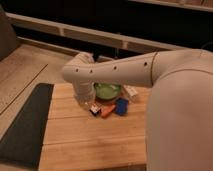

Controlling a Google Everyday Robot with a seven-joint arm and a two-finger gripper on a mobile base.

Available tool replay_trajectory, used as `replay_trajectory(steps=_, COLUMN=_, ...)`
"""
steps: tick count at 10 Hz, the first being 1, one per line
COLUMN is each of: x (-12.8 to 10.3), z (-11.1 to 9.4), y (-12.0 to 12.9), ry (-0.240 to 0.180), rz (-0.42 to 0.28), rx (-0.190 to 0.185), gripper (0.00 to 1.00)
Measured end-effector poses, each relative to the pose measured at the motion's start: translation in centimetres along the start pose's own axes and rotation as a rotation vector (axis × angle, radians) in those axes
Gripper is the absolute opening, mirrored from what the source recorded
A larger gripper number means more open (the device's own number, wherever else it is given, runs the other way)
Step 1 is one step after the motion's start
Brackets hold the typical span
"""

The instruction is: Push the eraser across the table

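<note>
Pincer (86,101) hangs over the counter (90,145), at the end of a fat, smooth white arm (120,72) that comes in from the right and bends down at a rounded elbow. The arm shell looks like glossy plastic, with a row of small dark holes along its length. The pincer itself reads as a stubby greyish block under the wrist. Can't tell whether it's spread or pressed together.

Eraser (94,109) lies flat on the counter just right of the pincer and a little nearer the camera, very close to it in the picture. Can't tell whether they touch. It's a small rectangular bar with a whitish top and a black edge facing the camera.

Orange piece (107,111) lies directly right of the eraser, touching it or nearly so. It's short, elongated and slightly angled. Blue block (121,106) sits further right again, chunky and matte with squared corners. Green bowl (108,90) sits to the right of the pincer and further back, behind the eraser. It's round, and its left side is partly hidden by the wrist. Small whitish object (132,93) sits just right of the bowl, shape unclear.

The counter is light bamboo-toned wood, rectangular, made of long planks running left-right with visible seams. Dark grey mat (25,125) lies well left of the pincer, along the counter's left edge. It's flat and dull, a long rectangle.
</note>
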Motion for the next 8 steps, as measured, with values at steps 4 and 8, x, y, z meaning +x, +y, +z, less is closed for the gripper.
replay_trajectory(steps=4, x=-7.3, z=-1.8, y=-7.6, ry=-0.187, rz=-0.205, rx=-0.021, gripper=0.00)
replay_trajectory(steps=8, x=-10.3, z=-2.8, y=-10.9, ry=-0.276, rz=-0.279, rx=-0.037, gripper=0.00)
